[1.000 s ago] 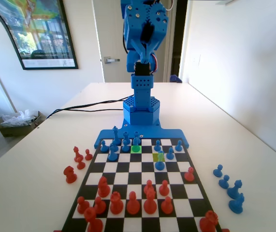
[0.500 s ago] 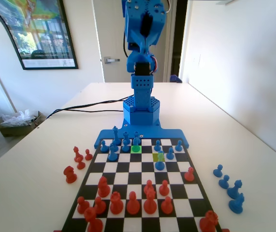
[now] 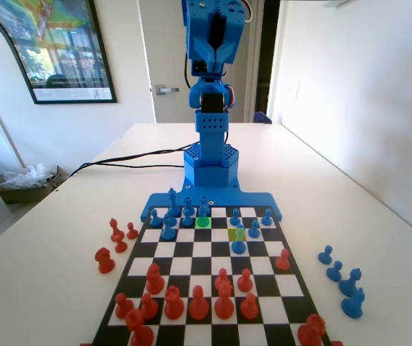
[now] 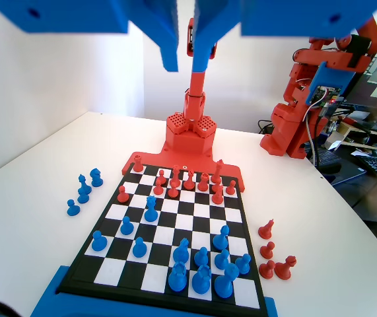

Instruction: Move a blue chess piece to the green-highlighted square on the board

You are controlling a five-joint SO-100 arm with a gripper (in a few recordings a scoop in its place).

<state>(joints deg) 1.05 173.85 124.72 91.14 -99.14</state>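
**Tool raised high over the board, jaws apart and empty**

Tool (image 4: 187, 63) hangs from the top edge of the wrist view, its two blue jaws a narrow gap apart with nothing between them, well above the board (image 4: 119, 267). In the fixed view the blue arm (image 3: 211, 65) stands upright at the far end of the board, upper centre of the frame, folded up over its base.

A blue chess piece (image 3: 203, 212) stands on the green-highlighted square (image 3: 203, 223), just left of centre in the fixed view, in the second row out from the blue frame at the arm's end. Other blue pieces cluster around it in the rows nearest the arm. One of them, a blue pawn (image 3: 239, 245), stands alone a row further toward the camera, just below the duller yellow-green square (image 3: 237, 233).

Red pieces (image 3: 198, 303) fill the near rows in the lower centre of the fixed view, and one red pawn (image 3: 283, 259) stands apart at the board's right side. Off the board on the white surface (image 3: 379, 216), four captured blue pieces (image 3: 343, 281) lie at lower right of the fixed view and four captured red pieces (image 3: 115, 241) at centre left.

In the wrist view the blue pieces sit in the lower part of the frame and the red ones toward the middle.
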